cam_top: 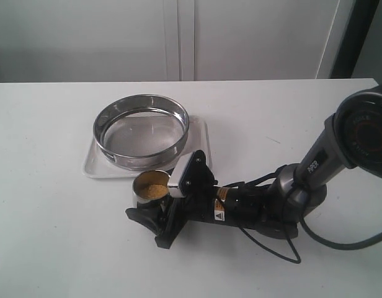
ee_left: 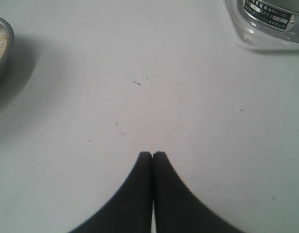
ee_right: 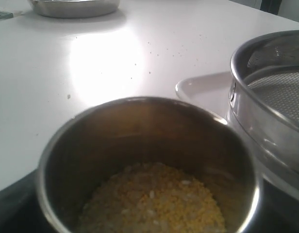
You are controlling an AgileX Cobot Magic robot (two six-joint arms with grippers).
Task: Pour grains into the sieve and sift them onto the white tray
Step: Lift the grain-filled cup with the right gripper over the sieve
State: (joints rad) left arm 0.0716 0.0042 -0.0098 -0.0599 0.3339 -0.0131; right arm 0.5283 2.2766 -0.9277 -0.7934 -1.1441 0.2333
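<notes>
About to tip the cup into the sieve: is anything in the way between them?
Nothing visible. The cup, inside the right hand, stands on the table beside the white tray; the sieve sits on that tray right next to it. Only the sieve's own wall needs clearing.

**Right arm** [cam_top: 315,164]: housings are finished in dark grey and black. A large rounded joint [cam_top: 363,133] is capped by a black disc ringed in red. White lettering [cam_top: 312,166], too small to be read, is printed on the grey link. Two yellow warning labels [cam_top: 223,194] are fixed to the black wrist section. Black cables [cam_top: 284,245] are looped beside it.

**Right hand** [cam_top: 152,198]: black fingers are fitted, and a silver plate [cam_top: 186,169] with dark screws is mounted on one side.

**Left hand** [ee_left: 152,154]: two matt black fingers [ee_left: 132,199] are recorded, broad at the base and tapered in a curve to rounded tips.
</notes>
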